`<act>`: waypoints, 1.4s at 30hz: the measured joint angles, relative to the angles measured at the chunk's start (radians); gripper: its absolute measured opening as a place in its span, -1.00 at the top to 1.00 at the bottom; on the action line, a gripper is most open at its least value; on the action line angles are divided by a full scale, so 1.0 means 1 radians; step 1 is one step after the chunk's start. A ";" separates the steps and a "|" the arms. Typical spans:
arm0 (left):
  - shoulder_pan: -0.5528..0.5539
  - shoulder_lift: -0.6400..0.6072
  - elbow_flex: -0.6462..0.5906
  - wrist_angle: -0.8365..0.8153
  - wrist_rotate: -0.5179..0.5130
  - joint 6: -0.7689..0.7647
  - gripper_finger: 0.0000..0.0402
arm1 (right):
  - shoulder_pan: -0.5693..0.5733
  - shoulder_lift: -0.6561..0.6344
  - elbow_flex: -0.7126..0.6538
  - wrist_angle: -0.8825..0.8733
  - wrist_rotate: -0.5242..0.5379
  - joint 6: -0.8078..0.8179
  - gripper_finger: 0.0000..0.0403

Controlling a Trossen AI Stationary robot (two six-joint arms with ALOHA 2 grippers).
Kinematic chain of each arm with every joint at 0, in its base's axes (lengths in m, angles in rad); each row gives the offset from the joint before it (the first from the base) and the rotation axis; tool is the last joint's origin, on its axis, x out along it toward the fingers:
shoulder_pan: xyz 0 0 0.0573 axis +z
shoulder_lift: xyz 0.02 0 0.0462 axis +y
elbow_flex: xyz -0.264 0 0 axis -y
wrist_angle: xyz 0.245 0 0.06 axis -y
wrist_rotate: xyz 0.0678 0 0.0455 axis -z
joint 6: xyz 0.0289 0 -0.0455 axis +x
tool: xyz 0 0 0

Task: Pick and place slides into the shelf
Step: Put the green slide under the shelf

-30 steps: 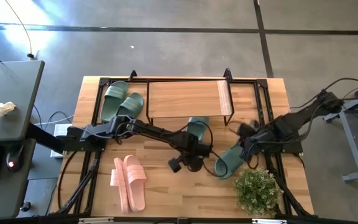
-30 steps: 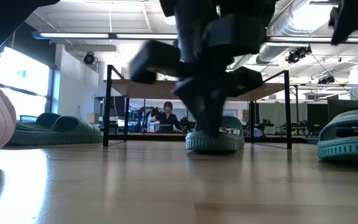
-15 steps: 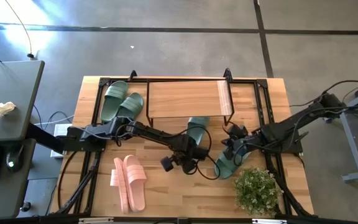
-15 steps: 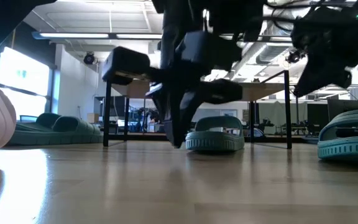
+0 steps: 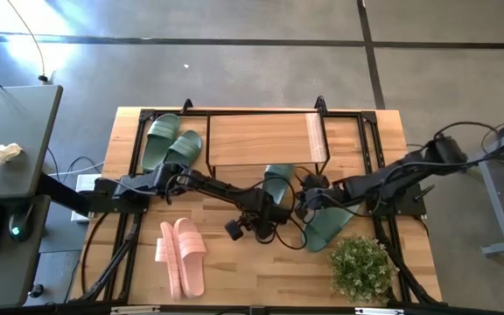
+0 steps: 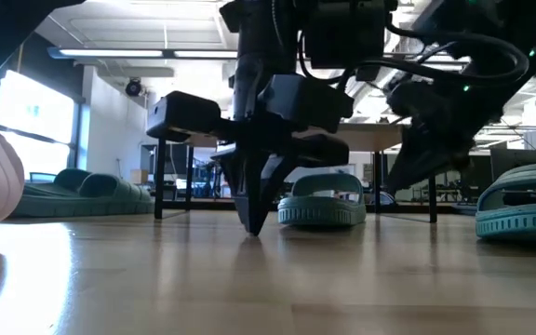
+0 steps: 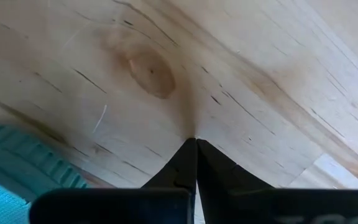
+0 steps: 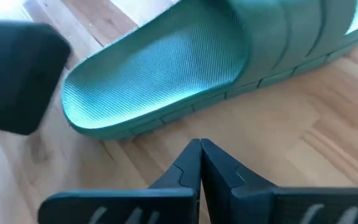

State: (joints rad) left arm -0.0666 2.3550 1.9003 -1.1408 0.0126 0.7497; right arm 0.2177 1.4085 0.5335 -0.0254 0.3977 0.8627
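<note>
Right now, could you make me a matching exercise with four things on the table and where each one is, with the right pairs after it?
Things:
1. pale pink pair of slides
2. green pair of slides
3. potted plant
4. left gripper

Places:
A. beside the shelf, at its left end
B. front right corner of the table
C. front left part of the table
D. mid-table, fingers shut, tips down at the wood

Pairs: 1-C, 2-A, 3-B, 4-D
</note>
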 joint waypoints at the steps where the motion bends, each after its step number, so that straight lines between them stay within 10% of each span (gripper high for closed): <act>1: -0.002 0.000 0.000 0.000 -0.016 -0.007 1.00 | -0.004 0.020 0.000 0.023 -0.006 0.001 1.00; 24: -0.013 -0.066 -0.034 -0.059 -0.336 -0.152 1.00 | 0.003 0.177 0.000 0.170 0.100 0.053 1.00; 42: -0.058 -0.352 -0.031 -0.078 -0.276 -0.238 1.00 | 0.000 0.177 0.000 0.161 0.102 0.061 1.00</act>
State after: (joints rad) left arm -0.1249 2.0029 1.8690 -1.2188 -0.2631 0.5117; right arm 0.2180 1.5852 0.5339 0.1352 0.4997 0.9234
